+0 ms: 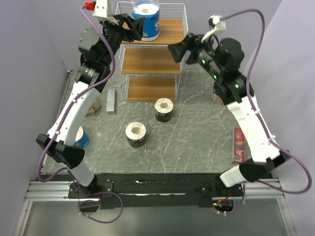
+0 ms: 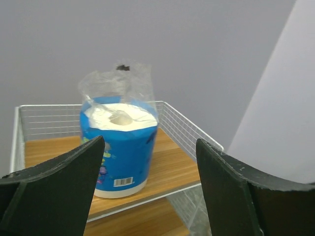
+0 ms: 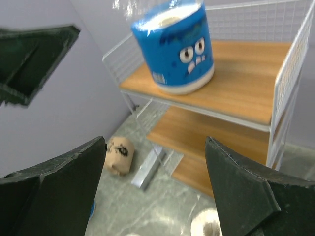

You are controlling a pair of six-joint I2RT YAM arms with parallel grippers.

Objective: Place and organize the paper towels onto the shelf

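Paper towel roll [image 1: 146, 19] upright on shelf [image 1: 170, 32] top tier; left pincer [image 1: 136, 27], right pincer [image 1: 177, 50] raised nearby, spread.

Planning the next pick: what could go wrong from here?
1. The blue roll stands near the open front edge of the top tier of the shelf, just ahead of the open left gripper; a crooked retreat could tip it off.
2. The open right gripper hangs close to the shelf's wire side and may snag.
3. The tan roll lies close beside the metal bar; fingers may catch the bar.
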